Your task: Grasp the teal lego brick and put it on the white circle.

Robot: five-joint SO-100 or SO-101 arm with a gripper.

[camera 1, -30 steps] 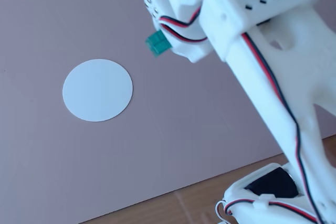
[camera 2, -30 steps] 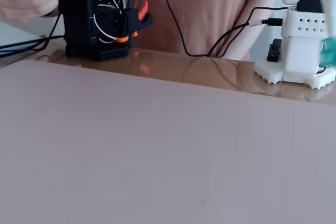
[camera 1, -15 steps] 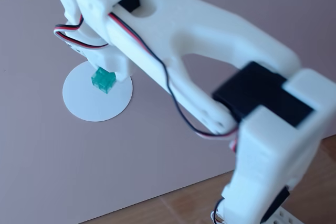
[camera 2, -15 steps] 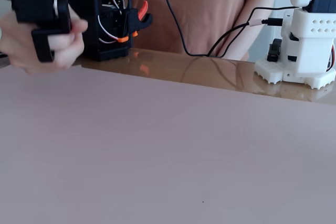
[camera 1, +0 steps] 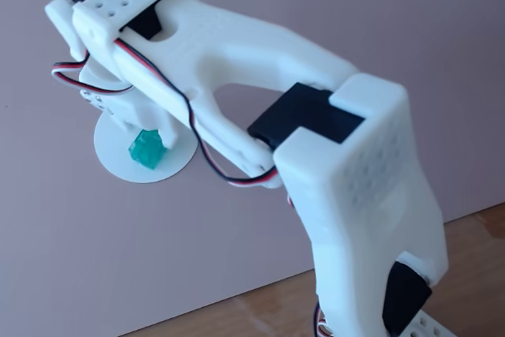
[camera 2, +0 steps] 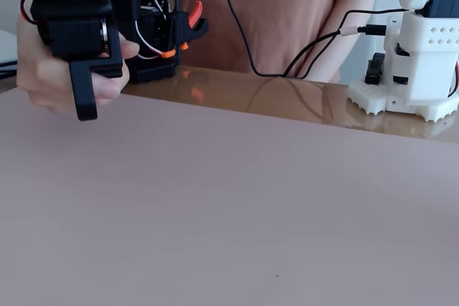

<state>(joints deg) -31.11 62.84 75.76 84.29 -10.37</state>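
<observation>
- The teal brick (camera 1: 146, 149) sits on the white circle (camera 1: 118, 159), right under the arm's gripper (camera 1: 130, 120).
- The arm partly hides the gripper's jaws; I cannot tell if they grip the brick.

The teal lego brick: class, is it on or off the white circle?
On. The teal lego brick sits within the white circle, whose white surface surrounds it.

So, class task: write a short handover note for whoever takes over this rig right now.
Gripper: low over the white circle, jaws partly hidden by the arm; partly open, but whether they are moving cannot be told.
Teal lego brick: on the white circle, just beneath the gripper.
Done: brick appears placed on the circle.
Left: confirm release, then lift the arm clear.
The other fixed view shows a person's hand on a black leader arm.
</observation>
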